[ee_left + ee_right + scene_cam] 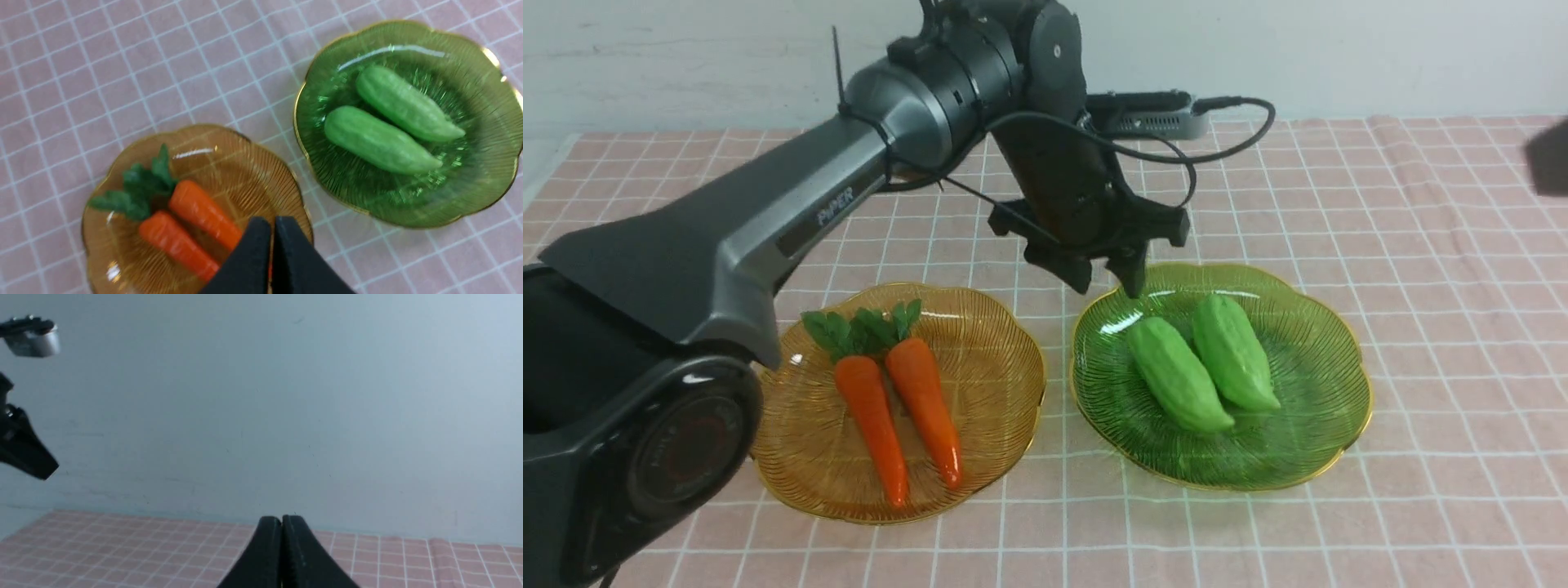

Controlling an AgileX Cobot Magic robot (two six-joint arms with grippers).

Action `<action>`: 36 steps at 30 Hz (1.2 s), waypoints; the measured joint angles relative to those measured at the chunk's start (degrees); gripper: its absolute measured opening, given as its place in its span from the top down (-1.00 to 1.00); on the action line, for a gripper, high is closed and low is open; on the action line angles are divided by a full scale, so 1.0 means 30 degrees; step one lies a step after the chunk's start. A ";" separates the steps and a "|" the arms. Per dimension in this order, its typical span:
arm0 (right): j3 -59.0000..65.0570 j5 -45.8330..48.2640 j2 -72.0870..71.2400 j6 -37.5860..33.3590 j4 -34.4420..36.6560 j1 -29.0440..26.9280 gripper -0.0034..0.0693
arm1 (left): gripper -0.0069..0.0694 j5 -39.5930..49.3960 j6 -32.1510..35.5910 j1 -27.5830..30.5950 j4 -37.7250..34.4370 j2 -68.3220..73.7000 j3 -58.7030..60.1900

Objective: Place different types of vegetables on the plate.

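Observation:
Two orange carrots with green tops lie side by side on an amber glass plate. On the green glass plate to its right rest two light-green bumpy gourds. My left gripper hangs above the gap between the plates, near the green plate's back rim; its fingers are pressed together and hold nothing. My right gripper is shut and empty, raised and facing the back wall. It shows only as a dark blur at the front view's right edge.
A pink checked cloth covers the table up to a pale wall at the back. The left arm slants across the amber plate's left and back side, with its wrist camera and a looping cable above the cloth.

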 joint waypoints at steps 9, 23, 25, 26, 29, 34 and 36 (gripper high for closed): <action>0.1075 -0.1519 -0.0524 0.0780 -0.0672 -0.0017 0.95 | 0.83 -0.4037 -0.3814 -0.1459 0.2020 -1.1648 1.5067; 0.1232 -0.1258 -0.0524 0.0780 -0.0672 -0.0017 0.95 | 0.83 -0.6795 -0.4786 -0.1459 0.2528 -2.1989 2.2276; 0.1232 -0.1239 -0.0524 0.0780 -0.0672 -0.0017 0.95 | 0.83 -0.6489 -0.4786 -0.1459 0.2528 -2.2697 2.2276; 0.1232 -0.1222 -0.0524 0.0780 -0.0672 -0.0017 0.95 | 0.83 -0.6462 -0.4786 -0.1459 0.2528 -2.3027 2.2276; 0.1232 -0.1222 -0.0524 0.0780 -0.0672 -0.0017 0.95 | 0.83 -0.6405 -0.4786 -0.1459 0.2528 -2.3495 2.2276; 0.1232 -0.1222 -0.0524 0.0780 -0.0672 -0.0017 0.95 | 0.83 -0.6389 -0.4719 -0.1459 0.2528 -2.3513 2.2276; 0.1232 -0.1222 -0.0524 0.0780 -0.0672 -0.0017 0.95 | 0.83 -0.6429 -0.4576 -0.1459 0.2528 -2.3549 2.2291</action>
